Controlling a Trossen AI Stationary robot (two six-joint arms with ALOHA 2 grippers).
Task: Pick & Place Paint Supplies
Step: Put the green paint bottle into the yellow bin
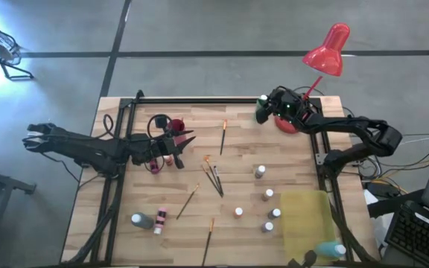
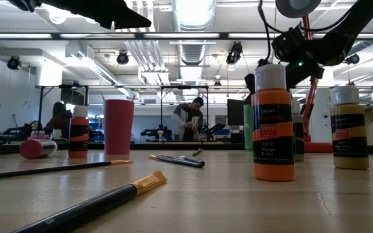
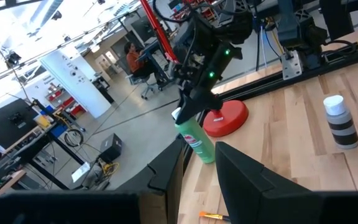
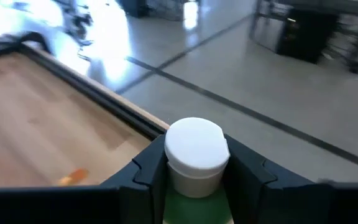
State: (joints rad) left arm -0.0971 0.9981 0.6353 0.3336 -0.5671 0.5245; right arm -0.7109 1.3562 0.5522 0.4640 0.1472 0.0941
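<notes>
Both arms are matte black, built of jointed tubular links with dark cables looped along them. The right gripper point(image 1: 264, 109) carries small glowing green lights on its housing, and its fingers point(image 4: 253, 177) are broad, angular black blocks. The left gripper point(image 1: 183, 143) ends in tapering black fingers.

Green bottle point(image 4: 194, 186) (white cap) upright, table's far edge.

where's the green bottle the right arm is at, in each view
High view: green bottle at the table's far edge, beside the red lamp base.
Low view: right of centre, mostly hidden behind the orange bottle.
Left wrist view: centre, by the lamp base.
Right wrist view: bottom centre, between the fingers.
</notes>
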